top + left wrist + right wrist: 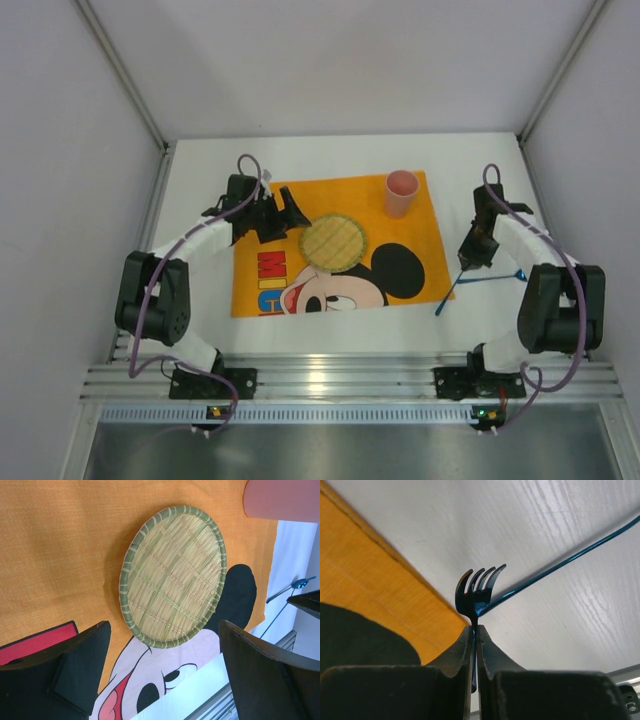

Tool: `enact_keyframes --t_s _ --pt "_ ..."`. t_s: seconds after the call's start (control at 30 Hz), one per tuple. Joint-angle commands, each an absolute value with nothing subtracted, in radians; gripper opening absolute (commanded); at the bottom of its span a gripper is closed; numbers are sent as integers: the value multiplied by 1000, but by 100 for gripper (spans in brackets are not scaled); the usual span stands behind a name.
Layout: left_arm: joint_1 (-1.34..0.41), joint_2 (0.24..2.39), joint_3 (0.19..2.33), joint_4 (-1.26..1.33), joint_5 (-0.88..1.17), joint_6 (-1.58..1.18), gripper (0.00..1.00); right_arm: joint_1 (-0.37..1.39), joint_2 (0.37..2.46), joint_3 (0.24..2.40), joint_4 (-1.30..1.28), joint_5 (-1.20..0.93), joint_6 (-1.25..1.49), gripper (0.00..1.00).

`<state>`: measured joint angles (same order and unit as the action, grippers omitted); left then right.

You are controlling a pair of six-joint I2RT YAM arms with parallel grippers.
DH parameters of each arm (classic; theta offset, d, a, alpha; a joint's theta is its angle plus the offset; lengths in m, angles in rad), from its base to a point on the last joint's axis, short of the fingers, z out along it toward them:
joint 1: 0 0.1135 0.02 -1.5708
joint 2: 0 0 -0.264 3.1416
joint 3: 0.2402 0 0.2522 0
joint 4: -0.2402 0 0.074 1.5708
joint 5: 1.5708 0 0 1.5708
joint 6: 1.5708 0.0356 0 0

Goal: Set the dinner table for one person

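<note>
Right hand pinched fork, tines poking out, over white worktop. Left hand gaped wide, just left of woven plate on orange placemat.

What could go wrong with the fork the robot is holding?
1. The right gripper pinches the fork only at its thin neck, so it might twist or slip out.
2. A blue spoon lies close beside it on the dinner table, so setting the fork down could knock the spoon askew.
</note>
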<state>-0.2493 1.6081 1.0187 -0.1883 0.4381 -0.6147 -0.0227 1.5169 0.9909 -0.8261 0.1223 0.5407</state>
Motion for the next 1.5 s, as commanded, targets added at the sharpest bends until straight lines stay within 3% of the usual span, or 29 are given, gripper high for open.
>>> enact_keyframes --t_s 0.0,0.2,0.37,0.63,0.87,1.17,1.2,1.23,1.33,1.43,1.47 --pt "-245 1551 1043 -195 419 -632 94 -8 1422 1051 -888 80 537 0" --pt "-245 1500 1057 -244 376 -637 95 101 1376 1124 -902 6 578 0" --pt "-241 1410 1092 -327 304 -626 98 319 1445 1297 -885 -95 659 0" --pt "-144 1201 1169 -654 8 -589 98 702 1886 1833 -830 -196 741 0" --pt "-106 983 1095 -787 -127 -589 98 842 2360 2311 -807 -287 799 0" --pt "-104 864 1088 -900 -158 -546 98 867 2520 2327 -732 -270 821 0" --pt "-104 858 1088 -907 -156 -545 98 867 2522 2324 -706 -271 816 4" --pt "-104 854 1089 -907 -155 -545 98 867 2523 2324 -692 -278 805 20" --pt "-104 861 1085 -897 -131 -548 98 861 2490 2326 -635 -314 799 50" --pt "-104 882 1077 -861 -98 -554 98 832 2348 2281 -632 -315 787 52" --pt "-106 896 1075 -847 -88 -557 98 815 2282 2172 -630 -298 785 51"
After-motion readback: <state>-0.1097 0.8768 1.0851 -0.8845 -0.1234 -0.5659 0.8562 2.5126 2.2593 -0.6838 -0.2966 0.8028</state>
